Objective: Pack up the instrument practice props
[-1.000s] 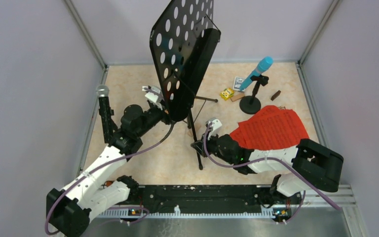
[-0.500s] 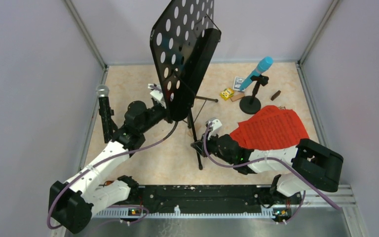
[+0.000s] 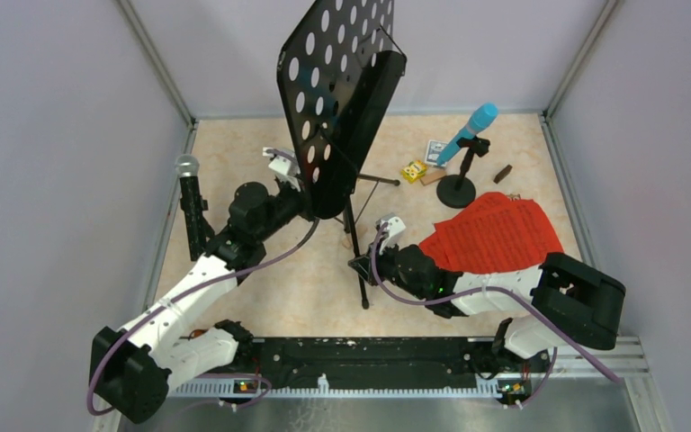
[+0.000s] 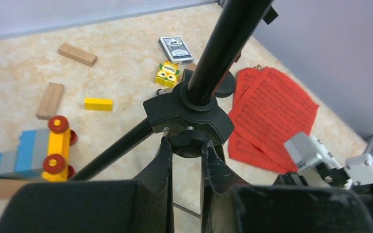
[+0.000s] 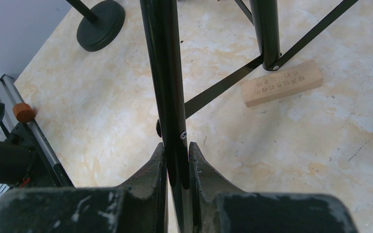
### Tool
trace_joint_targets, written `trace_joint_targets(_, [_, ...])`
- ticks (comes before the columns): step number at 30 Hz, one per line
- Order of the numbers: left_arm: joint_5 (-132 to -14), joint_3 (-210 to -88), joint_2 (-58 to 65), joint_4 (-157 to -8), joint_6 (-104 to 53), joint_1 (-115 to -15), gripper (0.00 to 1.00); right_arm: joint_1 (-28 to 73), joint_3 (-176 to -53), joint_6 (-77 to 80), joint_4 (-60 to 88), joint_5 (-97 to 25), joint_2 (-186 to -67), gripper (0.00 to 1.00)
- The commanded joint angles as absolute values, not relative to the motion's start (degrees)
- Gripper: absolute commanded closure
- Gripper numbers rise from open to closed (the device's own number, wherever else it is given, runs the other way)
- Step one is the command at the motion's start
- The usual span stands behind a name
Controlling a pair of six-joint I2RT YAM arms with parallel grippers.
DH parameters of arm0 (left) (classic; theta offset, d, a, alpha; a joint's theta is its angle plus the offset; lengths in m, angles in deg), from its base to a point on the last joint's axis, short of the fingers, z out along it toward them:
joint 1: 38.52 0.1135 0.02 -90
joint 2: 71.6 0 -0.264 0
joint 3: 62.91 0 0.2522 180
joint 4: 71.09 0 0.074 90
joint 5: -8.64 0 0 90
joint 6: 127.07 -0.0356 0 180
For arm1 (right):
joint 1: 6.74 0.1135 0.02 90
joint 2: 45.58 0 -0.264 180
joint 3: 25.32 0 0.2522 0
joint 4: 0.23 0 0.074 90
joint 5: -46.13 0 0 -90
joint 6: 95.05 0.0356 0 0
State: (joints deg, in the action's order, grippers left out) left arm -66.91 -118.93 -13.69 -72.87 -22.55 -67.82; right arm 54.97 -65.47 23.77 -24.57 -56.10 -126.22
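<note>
A beige marbled tabletop (image 3: 261, 288) lies between pale lilac walls (image 3: 54, 135). The black music stand (image 3: 337, 99) rises at centre, its punched desk at the upper middle of the overhead frame. The left pincer (image 4: 186, 148) is clenched on the stand just beneath its leg hub (image 4: 187, 109). The right pincer (image 5: 176, 148) grasps a thin leg (image 5: 167, 73). Red sheets (image 3: 495, 234) lie right of centre.

Left arm (image 3: 180, 297), right arm (image 3: 493, 288) — jaws clamped.
</note>
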Motion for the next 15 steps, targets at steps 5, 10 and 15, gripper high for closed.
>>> trace_joint_targets(5, [-80.23, -116.53, -16.23, -72.4, 13.73, -67.83, 1.0, 54.1, -66.27, 30.34, -22.02, -58.82, -127.96, 1.0])
trace_joint_targets(10, [-87.19, -113.96, -18.93, -77.0, 36.93, -67.85, 1.0, 54.08, -66.27, 30.37, -21.63, -58.48, -127.77, 1.0])
trace_joint_targets(15, [-91.08, -110.77, -21.38, -86.04, 65.08, -67.79, 1.0, 54.08, -66.61, 30.29, -20.92, -58.46, -127.45, 1.0])
